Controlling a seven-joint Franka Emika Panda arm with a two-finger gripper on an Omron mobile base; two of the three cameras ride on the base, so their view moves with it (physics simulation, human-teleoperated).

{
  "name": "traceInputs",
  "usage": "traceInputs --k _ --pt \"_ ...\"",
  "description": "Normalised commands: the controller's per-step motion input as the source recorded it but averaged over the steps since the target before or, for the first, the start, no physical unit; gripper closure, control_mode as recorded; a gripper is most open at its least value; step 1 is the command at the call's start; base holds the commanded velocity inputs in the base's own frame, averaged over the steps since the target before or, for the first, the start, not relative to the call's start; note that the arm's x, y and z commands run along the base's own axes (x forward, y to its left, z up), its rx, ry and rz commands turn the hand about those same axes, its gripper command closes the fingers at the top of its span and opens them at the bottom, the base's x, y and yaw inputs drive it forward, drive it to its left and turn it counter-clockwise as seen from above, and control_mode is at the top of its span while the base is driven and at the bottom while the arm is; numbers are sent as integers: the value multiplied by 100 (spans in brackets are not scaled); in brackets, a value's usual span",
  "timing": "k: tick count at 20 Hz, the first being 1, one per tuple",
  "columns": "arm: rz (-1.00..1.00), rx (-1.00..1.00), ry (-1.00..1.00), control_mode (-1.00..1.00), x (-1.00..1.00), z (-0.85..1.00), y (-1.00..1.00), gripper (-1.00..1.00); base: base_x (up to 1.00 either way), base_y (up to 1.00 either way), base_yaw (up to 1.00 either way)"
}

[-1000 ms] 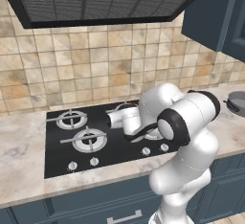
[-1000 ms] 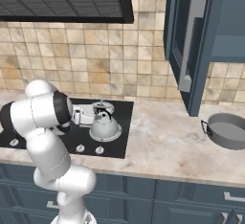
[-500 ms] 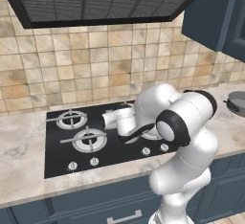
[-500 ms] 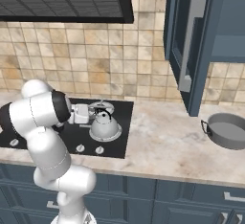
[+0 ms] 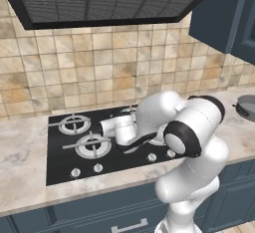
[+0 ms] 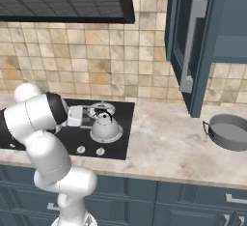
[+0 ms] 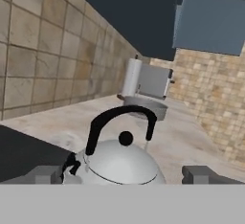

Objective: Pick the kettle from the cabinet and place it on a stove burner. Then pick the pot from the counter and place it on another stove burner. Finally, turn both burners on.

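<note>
The cabinet [image 6: 202,46] is seen mounted above the counter's [image 6: 169,148] right part, its door standing open with the long bar handle facing out. The black cooktop [image 5: 64,162] is set into the counter toward its left end. The pot [image 6: 230,132] is seen resting on the counter near its right edge, well apart from the cooktop. The kettle [image 6: 105,126] is seen seated upright on a burner at the cooktop's right side, handle arched overhead. The gripper [image 7: 125,174] is held just beside the kettle with its fingers spread wide on either side, nothing gripped.
</note>
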Motion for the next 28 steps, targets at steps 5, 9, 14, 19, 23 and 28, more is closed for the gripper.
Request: traceInputs --k 5,9,14,19,23,28 --pt "-6 -1 -3 -100 -24 32 0 -100 0 0 0" --pt "-6 -4 -5 -100 -27 45 0 -100 0 0 0" --pt "-5 -2 -5 -100 -33 43 0 -100 0 0 0" --pt "-5 0 -2 -100 -42 39 0 -100 0 0 0" --pt "-2 0 -3 -100 -45 33 0 -100 0 0 0" --pt "0 0 -3 -100 -46 33 0 -100 0 0 0"
